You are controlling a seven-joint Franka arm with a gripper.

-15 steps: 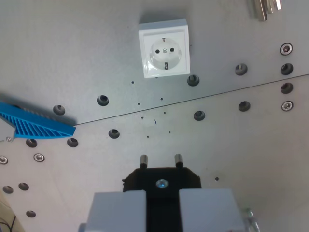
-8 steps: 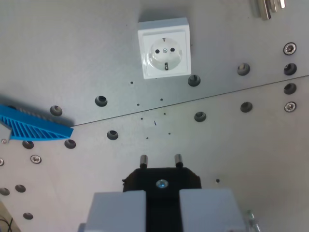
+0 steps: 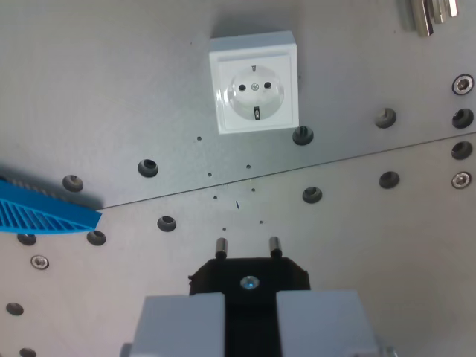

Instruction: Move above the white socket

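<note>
The white socket point(image 3: 254, 83) is a square wall outlet with a round recess and two pin holes, mounted on the grey metal plate point(image 3: 134, 89) near the top middle of the wrist view. My gripper point(image 3: 249, 297) fills the bottom middle, its two pale grey fingers point(image 3: 182, 323) shut on a black plug point(image 3: 249, 277). The plug's two metal pins point(image 3: 221, 246) point up the picture toward the socket. The socket lies well ahead of the pins, a little to the right of the plug's line.
A blue ribbed plastic part point(image 3: 44, 214) pokes in from the wrist view's left edge. A seam point(image 3: 357, 152) crosses the plate diagonally, with several dark bolt holes along it. Shiny metal pieces point(image 3: 428, 13) sit at the top right corner.
The whole scene has shifted: the socket looks larger and slightly lower, the blue part has slid toward the left edge, so the camera has moved. The plug stays in the fingers.
</note>
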